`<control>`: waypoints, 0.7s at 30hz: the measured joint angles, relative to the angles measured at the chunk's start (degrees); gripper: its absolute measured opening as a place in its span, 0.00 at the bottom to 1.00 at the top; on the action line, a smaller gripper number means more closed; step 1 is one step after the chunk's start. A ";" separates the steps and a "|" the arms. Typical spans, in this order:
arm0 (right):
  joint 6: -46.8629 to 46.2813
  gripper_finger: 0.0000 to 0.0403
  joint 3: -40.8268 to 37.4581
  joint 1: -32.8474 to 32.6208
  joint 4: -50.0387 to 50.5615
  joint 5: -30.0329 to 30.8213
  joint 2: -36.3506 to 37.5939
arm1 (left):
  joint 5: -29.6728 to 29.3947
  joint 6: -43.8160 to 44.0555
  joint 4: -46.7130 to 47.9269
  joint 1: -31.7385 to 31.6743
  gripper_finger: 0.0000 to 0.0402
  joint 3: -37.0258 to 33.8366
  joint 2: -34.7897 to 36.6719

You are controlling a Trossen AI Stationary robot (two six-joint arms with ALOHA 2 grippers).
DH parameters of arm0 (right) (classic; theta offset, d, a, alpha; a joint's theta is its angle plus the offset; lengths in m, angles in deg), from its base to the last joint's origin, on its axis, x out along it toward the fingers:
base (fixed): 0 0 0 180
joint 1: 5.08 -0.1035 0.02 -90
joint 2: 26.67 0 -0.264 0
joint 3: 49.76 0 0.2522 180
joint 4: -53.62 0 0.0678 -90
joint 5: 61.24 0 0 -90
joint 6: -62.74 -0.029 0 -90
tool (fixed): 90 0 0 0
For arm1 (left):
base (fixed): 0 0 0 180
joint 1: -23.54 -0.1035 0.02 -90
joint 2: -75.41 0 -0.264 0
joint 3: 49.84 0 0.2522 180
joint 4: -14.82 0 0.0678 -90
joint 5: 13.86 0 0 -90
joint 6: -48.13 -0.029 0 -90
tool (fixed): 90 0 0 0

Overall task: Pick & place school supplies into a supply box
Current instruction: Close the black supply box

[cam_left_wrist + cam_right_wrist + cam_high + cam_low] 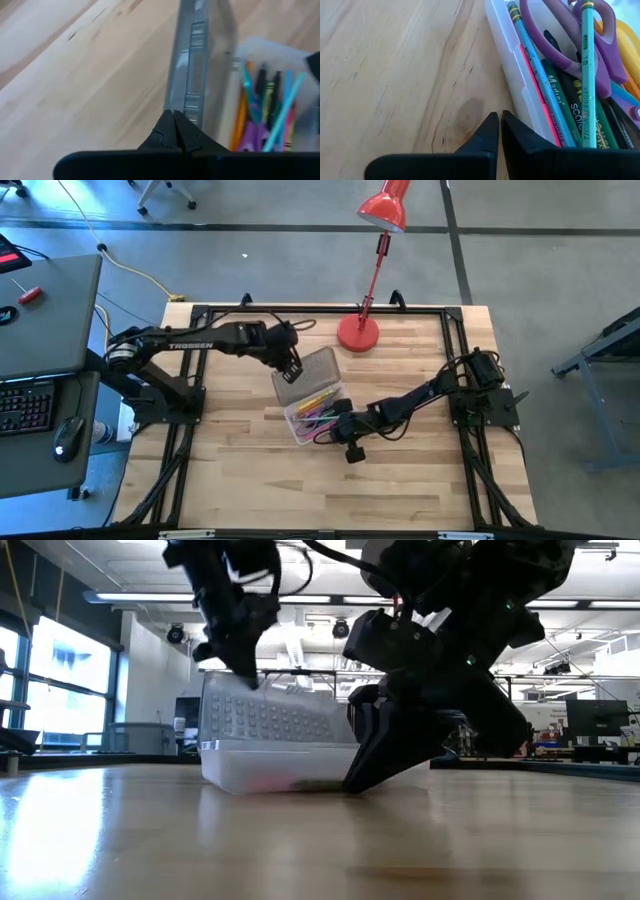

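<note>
The supply box [318, 416] is clear plastic and stands on the table's middle. Its ribbed greyish lid [280, 720] is raised on its hinge, nearly upright. Inside lie teal, green, orange and yellow pencils [555, 95], a pink-red marker and purple-handled scissors [570, 55]. My left gripper [291, 372] is shut at the lid's upper edge, reaching from the table's left. My right gripper [333, 423] is shut and low at the box's near-right wall, its tips at table height [360, 780]. My left gripper meets the lid's free upper edge [192, 100] near one corner with its shut fingertips, slanting down from the table's left. The lid stands raised, still hinged on the box. My right gripper lies with the outer side of one finger [522, 137] against the box's clear long wall [512, 85], slanting down from the table's right. The box stays flat on the table.
A red desk lamp has its round base [358, 333] just beyond the box, toward the far edge. Black frame rails [200, 380] run along the table's sides. Bare wood [300, 490] lies toward the near edge. A grey desk with keyboard and mouse stands off the left.
</note>
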 joint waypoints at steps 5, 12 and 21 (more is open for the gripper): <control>0.00 0.00 -0.04 -0.02 -0.49 0.85 -0.06 | -2.51 4.22 -0.49 5.73 0.02 1.02 0.17; -0.02 0.00 -0.08 0.01 -1.51 1.53 -0.14 | -1.23 10.49 -3.36 13.94 0.03 1.12 0.21; -0.07 0.00 -0.10 0.15 -2.92 2.35 -0.21 | -4.06 15.62 -7.15 22.96 0.03 0.53 -1.51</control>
